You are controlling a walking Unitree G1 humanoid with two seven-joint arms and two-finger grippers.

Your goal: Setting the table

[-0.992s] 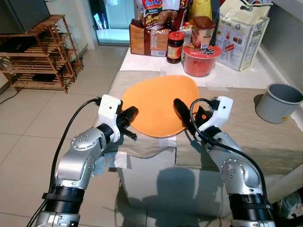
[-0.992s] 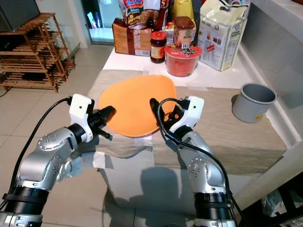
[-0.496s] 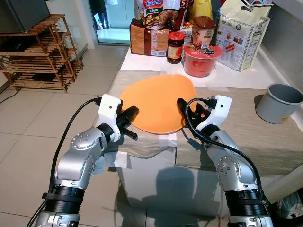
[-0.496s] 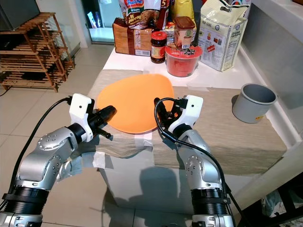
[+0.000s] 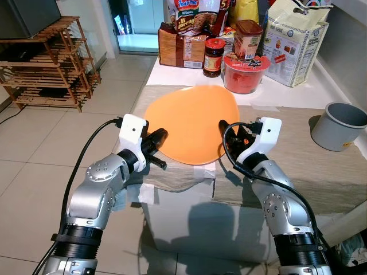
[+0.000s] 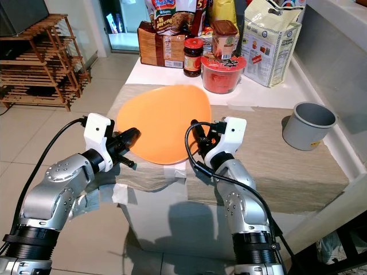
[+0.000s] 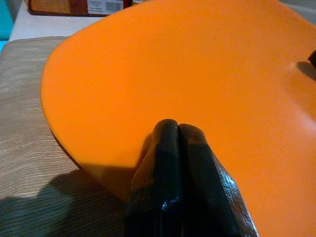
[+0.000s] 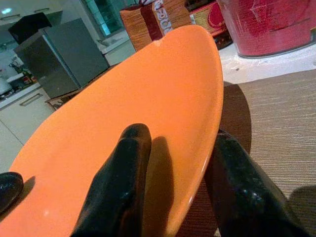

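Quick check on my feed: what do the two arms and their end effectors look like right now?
Both arms are silver metal with rounded joints and black ribbed cuffs low down. Each wrist carries a white boxy housing with a looping black cable. The left end effector and right end effector each have two long, glossy black fingers.

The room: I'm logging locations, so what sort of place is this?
Probably a home kitchen or dining area: a table crowded with food packages and a jar, an orange plate, and a tiled floor.
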